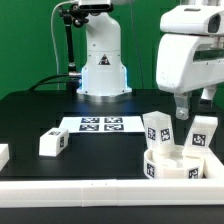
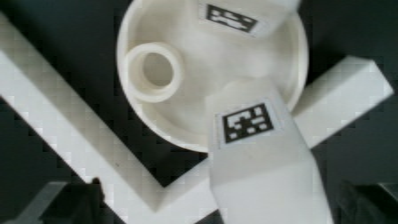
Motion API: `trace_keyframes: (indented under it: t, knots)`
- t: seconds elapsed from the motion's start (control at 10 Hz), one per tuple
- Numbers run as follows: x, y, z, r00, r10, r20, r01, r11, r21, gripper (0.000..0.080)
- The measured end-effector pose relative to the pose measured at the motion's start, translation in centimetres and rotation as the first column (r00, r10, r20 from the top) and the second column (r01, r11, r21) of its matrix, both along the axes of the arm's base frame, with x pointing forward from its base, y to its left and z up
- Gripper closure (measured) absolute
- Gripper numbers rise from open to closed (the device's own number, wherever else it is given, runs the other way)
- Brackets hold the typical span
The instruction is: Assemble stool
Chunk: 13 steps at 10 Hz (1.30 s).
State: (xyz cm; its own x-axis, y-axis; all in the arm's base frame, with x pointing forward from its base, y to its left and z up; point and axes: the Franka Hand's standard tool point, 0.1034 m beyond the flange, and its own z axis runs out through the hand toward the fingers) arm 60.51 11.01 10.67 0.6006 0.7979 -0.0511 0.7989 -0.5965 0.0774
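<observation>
The round white stool seat (image 1: pixel 170 168) lies at the exterior view's right, next to the front rail. Two white legs with tags stand on it, one at the left (image 1: pixel 157 130) and one at the right (image 1: pixel 203 136). My gripper (image 1: pixel 183 108) hangs just above the seat at the top of the right leg. In the wrist view the seat (image 2: pixel 187 95) shows an empty socket (image 2: pixel 157 70). One tagged leg (image 2: pixel 253 125) runs down between my fingers and another (image 2: pixel 240 15) stands at the far rim. My gripper (image 2: pixel 222 208) has its jaws wide apart, not pressing the leg. A third leg (image 1: pixel 52 143) lies loose on the table.
The marker board (image 1: pixel 100 124) lies flat at the table's middle, before the robot base (image 1: pixel 103 70). A long white rail (image 1: pixel 90 196) borders the front edge and meets another in a corner beside the seat (image 2: pixel 63 115). A white piece (image 1: pixel 3 153) sits at the far left.
</observation>
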Motion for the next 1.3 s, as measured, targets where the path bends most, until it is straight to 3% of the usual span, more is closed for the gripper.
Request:
trace_keyframes:
  t: [0.3, 0.7, 0.8, 0.9, 1.0, 1.3]
  knots:
    - [-0.6, 0.7, -0.9, 0.984, 0.179, -0.017, -0.18, 0.983, -0.027, 0.0151]
    - [-1.0, 0.5, -2.0, 0.984, 0.172, -0.034, -0.173, 0.984, -0.029, 0.0151]
    - [-1.0, 0.3, -2.0, 0.985, 0.169, -0.035, -0.17, 0.985, -0.03, 0.024]
    - [-1.0, 0.3, -2.0, 0.986, 0.166, -0.035, -0.167, 0.985, -0.03, 0.0424]
    - [-1.0, 0.2, -2.1, 0.986, 0.165, -0.035, -0.166, 0.986, -0.031, 0.0464]
    - [-1.0, 0.1, -2.1, 0.992, 0.121, -0.03, -0.122, 0.992, -0.031, 0.0464]
